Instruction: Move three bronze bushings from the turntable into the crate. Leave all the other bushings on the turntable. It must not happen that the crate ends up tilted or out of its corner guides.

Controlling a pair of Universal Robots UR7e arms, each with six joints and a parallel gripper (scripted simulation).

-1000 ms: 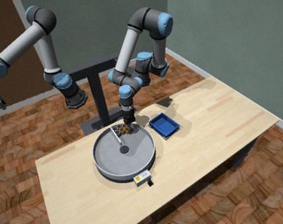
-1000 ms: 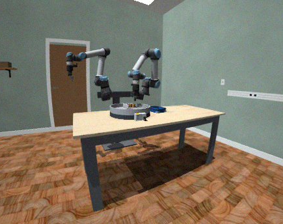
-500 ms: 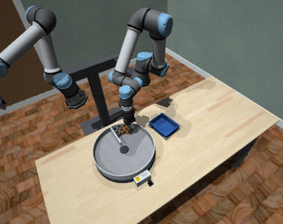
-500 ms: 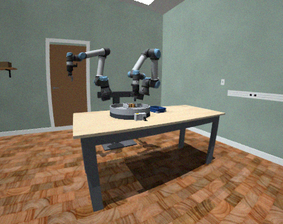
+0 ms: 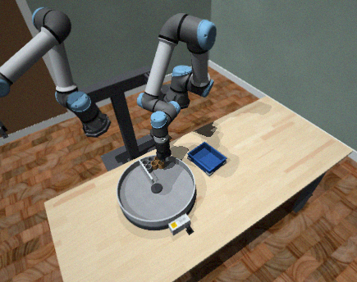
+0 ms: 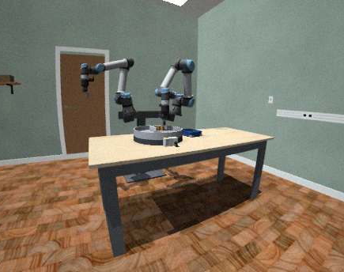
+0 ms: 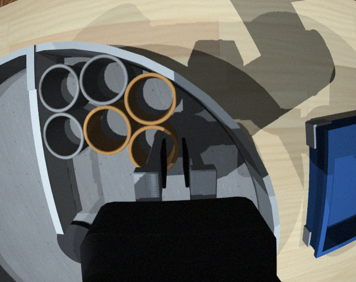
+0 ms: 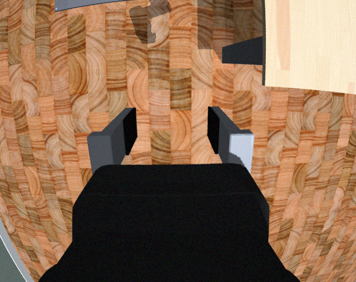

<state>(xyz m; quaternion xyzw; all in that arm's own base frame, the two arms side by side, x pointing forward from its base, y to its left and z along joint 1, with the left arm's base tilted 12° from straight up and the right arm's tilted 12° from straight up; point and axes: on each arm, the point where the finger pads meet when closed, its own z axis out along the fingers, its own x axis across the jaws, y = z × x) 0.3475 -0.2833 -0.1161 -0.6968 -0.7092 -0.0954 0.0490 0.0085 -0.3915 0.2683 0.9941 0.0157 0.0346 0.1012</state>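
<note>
Bushings number 6 on the turntable (image 5: 133, 214) (image 6: 156, 136) (image 7: 32, 127), 3 bronze (image 7: 106, 151) and 3 gray (image 7: 64, 156), a count only the left wrist view makes clear, beside 1 crate (image 5: 207, 158) (image 6: 191, 133) (image 7: 324, 194), with the left claw (image 7: 174, 153) slightly open, gripping nothing, over 1 bronze rim, and the right claw (image 8: 172, 121) wide, holding 0.
</note>
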